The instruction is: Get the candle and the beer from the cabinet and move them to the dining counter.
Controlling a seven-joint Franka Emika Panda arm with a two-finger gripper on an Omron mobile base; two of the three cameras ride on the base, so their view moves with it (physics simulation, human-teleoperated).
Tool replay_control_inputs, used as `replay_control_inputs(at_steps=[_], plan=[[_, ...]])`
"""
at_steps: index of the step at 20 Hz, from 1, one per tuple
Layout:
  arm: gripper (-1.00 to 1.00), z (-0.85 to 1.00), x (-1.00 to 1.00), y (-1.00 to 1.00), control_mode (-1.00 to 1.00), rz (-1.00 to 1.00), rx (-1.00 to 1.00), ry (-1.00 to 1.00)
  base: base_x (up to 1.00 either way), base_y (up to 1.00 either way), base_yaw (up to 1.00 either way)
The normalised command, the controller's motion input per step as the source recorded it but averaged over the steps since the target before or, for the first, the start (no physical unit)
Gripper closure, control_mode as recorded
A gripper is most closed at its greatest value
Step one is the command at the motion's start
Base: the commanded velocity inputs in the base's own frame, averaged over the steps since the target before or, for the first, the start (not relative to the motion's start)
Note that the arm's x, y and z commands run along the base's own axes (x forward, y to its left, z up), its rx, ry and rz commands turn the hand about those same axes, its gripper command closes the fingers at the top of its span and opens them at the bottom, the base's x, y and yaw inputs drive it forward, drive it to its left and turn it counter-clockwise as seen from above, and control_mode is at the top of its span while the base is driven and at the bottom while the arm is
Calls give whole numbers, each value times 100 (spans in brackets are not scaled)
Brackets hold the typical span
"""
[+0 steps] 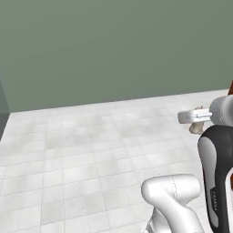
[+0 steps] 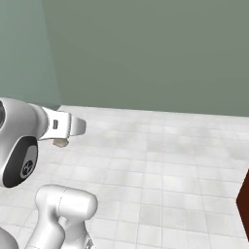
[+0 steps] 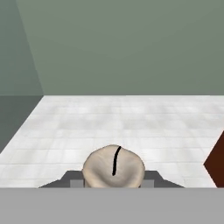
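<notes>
Grey-green wall, pale tiled floor. Gripper (image 3: 113, 183) clamped on candle (image 3: 113, 169) — carried mid-air over floor, wick up. Red-brown wooden corner (image 3: 217, 162) at right. Likely transit — keep candle level, squeeze steady, avoid corner.

Rendered indoor room, looks domestic, few cues to tell which kind. Pale grey-white tiled floor (image 1: 82, 150), plain grey-green walls (image 2: 146, 53) meeting at a corner, a red-brown wooden furniture edge (image 3: 216, 164) at the right side.
</notes>
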Motion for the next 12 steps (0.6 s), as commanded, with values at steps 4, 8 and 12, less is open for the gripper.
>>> replay_control_inputs(at_steps=[4, 8, 12], plan=[[100, 0, 0, 0, 100, 0, 0, 0, 100, -4, -30], [100, 0, 0, 0, 100, 0, 0, 0, 99, 8, -46], [100, 0, 0, 0, 100, 0, 0, 0, 73, 39, -60]])
